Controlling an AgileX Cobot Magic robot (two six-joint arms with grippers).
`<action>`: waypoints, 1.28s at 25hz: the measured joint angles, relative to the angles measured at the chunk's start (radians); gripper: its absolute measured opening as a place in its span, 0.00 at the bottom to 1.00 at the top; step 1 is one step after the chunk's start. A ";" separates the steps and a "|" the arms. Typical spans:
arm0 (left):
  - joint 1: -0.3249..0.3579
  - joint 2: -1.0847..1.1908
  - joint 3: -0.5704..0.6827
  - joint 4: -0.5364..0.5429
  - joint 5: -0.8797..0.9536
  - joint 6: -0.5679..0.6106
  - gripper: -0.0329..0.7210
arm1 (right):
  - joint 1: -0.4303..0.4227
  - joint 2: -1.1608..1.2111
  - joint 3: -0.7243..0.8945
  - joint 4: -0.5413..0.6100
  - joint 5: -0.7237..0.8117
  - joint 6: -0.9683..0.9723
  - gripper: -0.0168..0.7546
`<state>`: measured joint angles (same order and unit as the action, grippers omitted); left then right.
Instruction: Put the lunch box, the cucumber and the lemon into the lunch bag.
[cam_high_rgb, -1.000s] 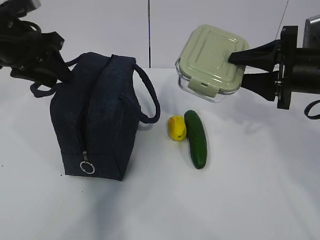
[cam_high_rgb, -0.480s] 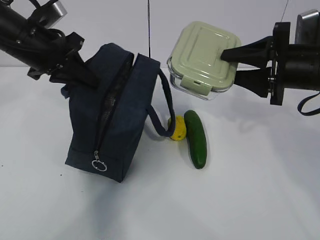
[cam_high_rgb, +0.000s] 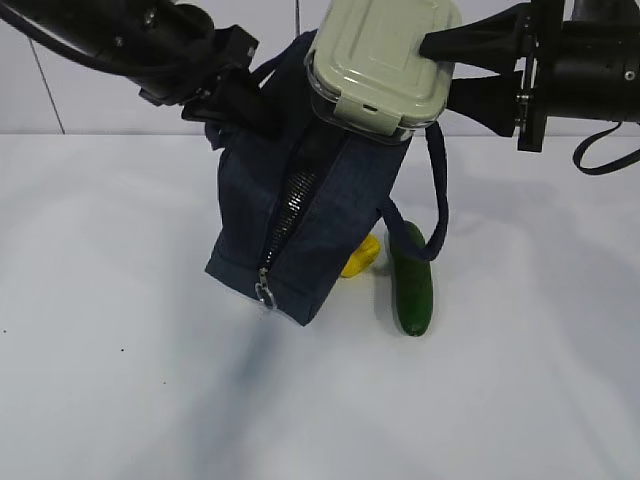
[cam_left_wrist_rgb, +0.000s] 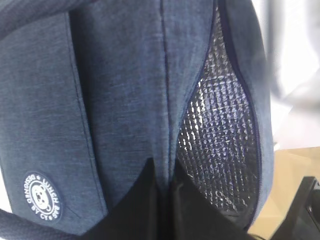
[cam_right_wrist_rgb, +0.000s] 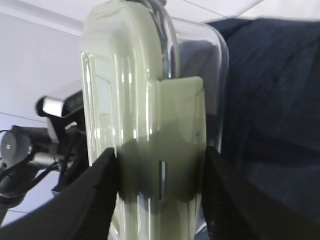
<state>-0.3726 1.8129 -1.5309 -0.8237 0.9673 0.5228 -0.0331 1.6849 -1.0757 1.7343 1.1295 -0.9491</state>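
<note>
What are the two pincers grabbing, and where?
The right pincer clamps the lunch box at its edge, across lid and base. The left pincer pinches the lunch bag by its opening's fabric edge.

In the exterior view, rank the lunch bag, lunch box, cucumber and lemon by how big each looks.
1. lunch bag
2. lunch box
3. cucumber
4. lemon, though the bag hides much of it, so its rank is less sure.

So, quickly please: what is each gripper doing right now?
Left gripper: closed on the lunch bag fabric at its opening.
Right gripper: closed on the lunch box.
</note>
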 joint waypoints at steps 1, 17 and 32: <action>-0.009 0.000 -0.015 0.008 -0.005 -0.006 0.04 | 0.006 0.000 0.000 0.000 0.002 0.000 0.53; -0.013 -0.068 -0.078 0.009 -0.015 -0.017 0.04 | 0.012 0.024 0.000 -0.058 -0.097 0.004 0.53; -0.013 -0.033 -0.078 -0.090 -0.015 0.040 0.04 | 0.161 0.082 -0.028 -0.003 -0.144 -0.022 0.53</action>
<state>-0.3852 1.7799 -1.6092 -0.9134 0.9526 0.5627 0.1282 1.7670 -1.1040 1.7313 0.9855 -0.9712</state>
